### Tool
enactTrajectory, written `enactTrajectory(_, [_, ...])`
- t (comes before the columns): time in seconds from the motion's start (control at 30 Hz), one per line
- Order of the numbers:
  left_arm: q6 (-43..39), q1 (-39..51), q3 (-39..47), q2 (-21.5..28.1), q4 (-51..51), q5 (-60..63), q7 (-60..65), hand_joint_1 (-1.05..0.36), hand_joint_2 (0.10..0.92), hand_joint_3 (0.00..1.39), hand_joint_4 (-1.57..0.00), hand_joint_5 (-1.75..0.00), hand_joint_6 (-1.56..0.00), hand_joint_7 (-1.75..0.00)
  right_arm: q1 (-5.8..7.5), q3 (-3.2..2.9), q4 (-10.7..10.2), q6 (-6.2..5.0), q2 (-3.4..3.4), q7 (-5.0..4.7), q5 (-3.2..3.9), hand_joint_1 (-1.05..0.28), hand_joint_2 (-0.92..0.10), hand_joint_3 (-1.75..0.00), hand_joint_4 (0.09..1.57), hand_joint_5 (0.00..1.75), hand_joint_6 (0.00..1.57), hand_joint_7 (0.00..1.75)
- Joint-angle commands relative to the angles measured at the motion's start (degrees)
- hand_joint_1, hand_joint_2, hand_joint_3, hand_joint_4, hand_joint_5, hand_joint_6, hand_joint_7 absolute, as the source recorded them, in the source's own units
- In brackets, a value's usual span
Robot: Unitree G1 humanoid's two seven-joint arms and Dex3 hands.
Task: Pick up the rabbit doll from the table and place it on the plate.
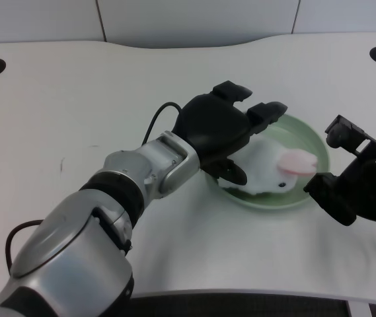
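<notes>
The rabbit doll [270, 170] lies on the green plate [318, 148], right of middle. The left hand [224, 132] looks open above it; next, lift away.

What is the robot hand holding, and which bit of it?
It is holding nothing. The left robot hand is spread over the back of the white plush rabbit doll, which already lies in the round pale green plate.
</notes>
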Motion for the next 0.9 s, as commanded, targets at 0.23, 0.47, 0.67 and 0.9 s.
enactTrajectory(0.23, [-6.81, 1.45, 9.33, 5.9, -0.81, -10.37, -8.32, -0.89, 0.921, 0.25, -0.03, -0.27, -0.14, -0.03, 0.67, 0.2, -0.19, 0.3, -0.94, -0.29, 0.26, -0.62, -0.89, -0.01, 1.09, 1.75, 0.86, 1.75])
enactTrajectory(0.47, [-16.93, 9.13, 28.67, 10.72, -3.32, -33.65, -32.28, -0.88, 0.921, 0.3, -0.16, -0.31, -0.2, -0.04, 0.4, 0.84, -0.03, 0.7, -1.5, -0.68, -0.38, -0.62, -0.9, -0.01, 1.08, 1.75, 0.88, 1.75])
enactTrajectory(0.67, [-15.52, 13.19, 40.31, 10.48, -5.8, -48.32, -50.5, -0.91, 0.921, 0.34, -0.19, -0.3, -0.23, -0.03, 0.49, 0.77, 0.12, 0.36, -1.33, -1.13, -0.37, -0.62, -0.9, -0.01, 1.09, 1.75, 0.88, 1.75])
enactTrajectory(0.9, [-12.44, 22.22, 50.95, 14.32, -8.95, -61.01, -67.3, -0.92, 0.921, 0.39, -0.25, -0.29, -0.26, -0.03, 0.43, 0.44, 0.58, 0.93, -1.82, -1.71, -0.34, -0.64, -0.9, -0.01, 1.07, 1.75, 0.85, 1.75])
